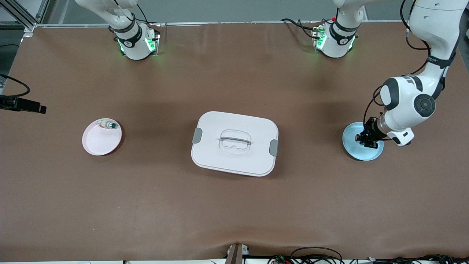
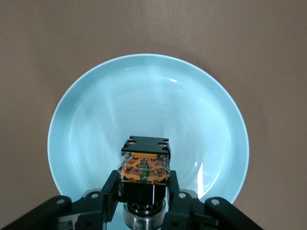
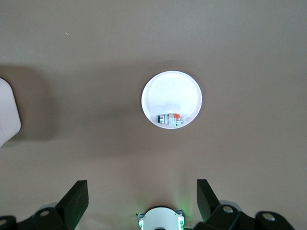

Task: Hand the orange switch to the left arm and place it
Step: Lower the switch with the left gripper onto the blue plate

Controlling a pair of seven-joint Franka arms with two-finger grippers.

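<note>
Orange switch (image 2: 144, 168): clamped in the left gripper (image 1: 366, 138), low over the blue plate (image 1: 353, 148) at the left arm's end of the bench (image 1: 234, 205).
Long axis: roughly level, held between the gripper's fingers; in the front view the orange face points toward the box (image 1: 235, 143).
Right gripper (image 3: 142, 201): fingers spread wide, empty, high over the pink plate (image 1: 96, 143) at the right arm's end.
Key relation: the box sits mid-bench, squarely between the two plates, so I'd judge the handover must go over or around it.
Pink plate: holds a small white part with a green tip (image 1: 109, 125).
</note>
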